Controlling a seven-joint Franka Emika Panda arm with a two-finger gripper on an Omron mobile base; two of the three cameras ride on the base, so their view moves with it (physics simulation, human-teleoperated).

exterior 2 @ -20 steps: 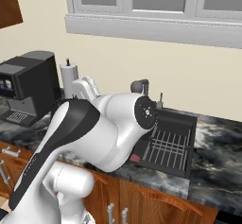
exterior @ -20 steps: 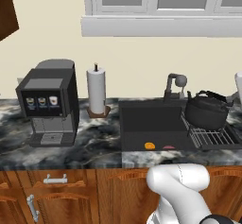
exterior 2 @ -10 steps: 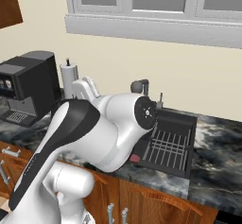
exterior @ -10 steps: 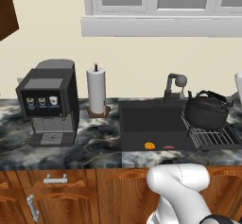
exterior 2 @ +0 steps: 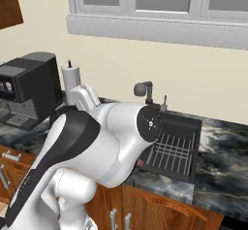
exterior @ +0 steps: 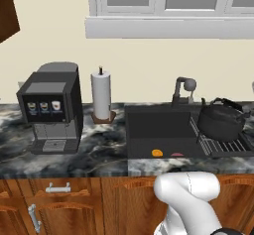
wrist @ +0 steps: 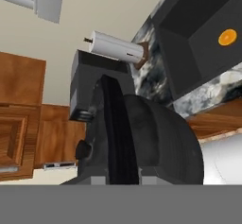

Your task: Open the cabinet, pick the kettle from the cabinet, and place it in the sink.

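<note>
There are no words or numbers to read anywhere. The coffee machine (exterior: 52, 107) has three tiny pictures on its front panel, but they are too small and blurry to make out. Nothing else has a label or sign.

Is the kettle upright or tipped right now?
Upright: the kettle sits on the rack in the sink, handle arched on top.

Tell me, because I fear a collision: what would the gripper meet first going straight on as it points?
The kettle, looming close in the hand view's middle; the coffee machine stands behind it. How near is unclear.
</note>
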